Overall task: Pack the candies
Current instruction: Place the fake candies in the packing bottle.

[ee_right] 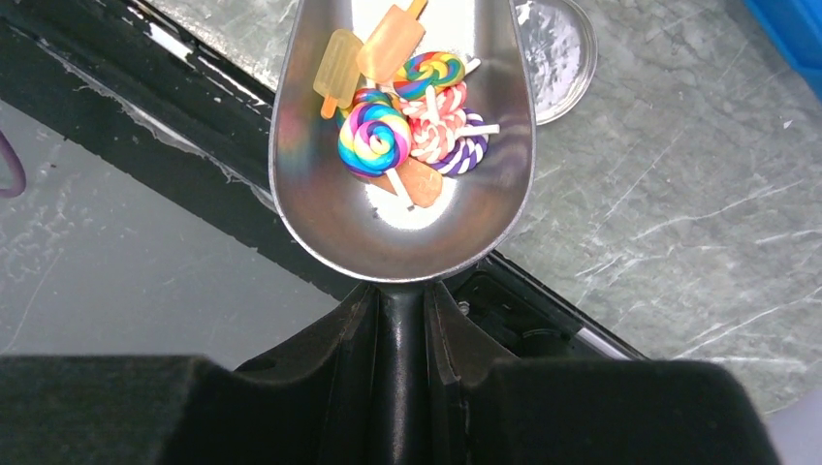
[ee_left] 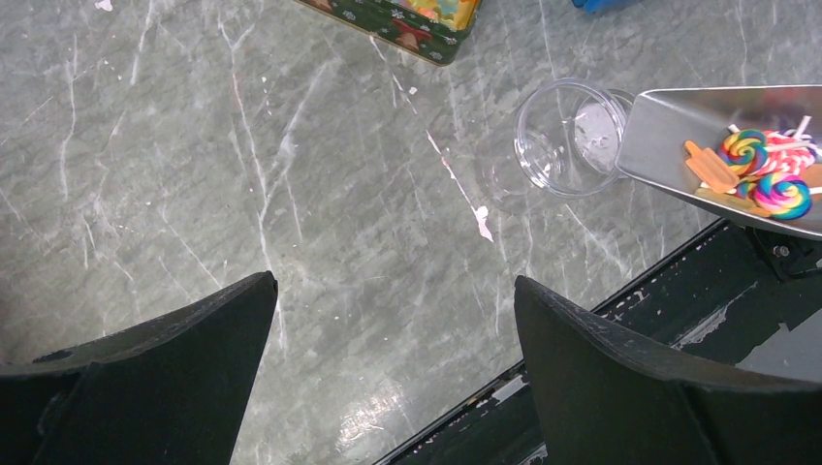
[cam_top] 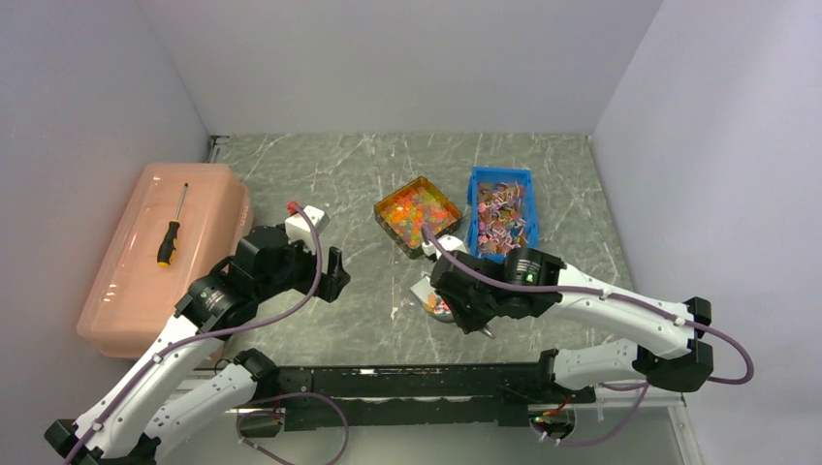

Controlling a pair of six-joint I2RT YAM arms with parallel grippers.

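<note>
The candies (cam_top: 415, 211), tiny glossy orange, yellow, red and green pieces, fill a square tin (cam_top: 386, 225) at the table's middle; the tin's corner shows in the left wrist view (ee_left: 407, 24). My right gripper (cam_top: 463, 302) (ee_right: 402, 302) is shut on the handle of a metal scoop (ee_right: 310, 194) (ee_left: 669, 126). The scoop carries swirl lollipops (ee_right: 373, 136) and orange ice-pop pieces. Its lip hangs just beside a clear round container (ee_left: 572, 136) (ee_right: 560, 53) that looks empty. My left gripper (cam_top: 330, 274) (ee_left: 393, 300) is open and empty, left of the container.
A blue bin (cam_top: 502, 218) of small lollipops stands right of the tin. A pink lidded box (cam_top: 126, 281) with a screwdriver (cam_top: 172, 228) on it sits at the left. The small white block behind the left gripper is part of the arm. A black rail (cam_top: 407, 378) runs along the near edge.
</note>
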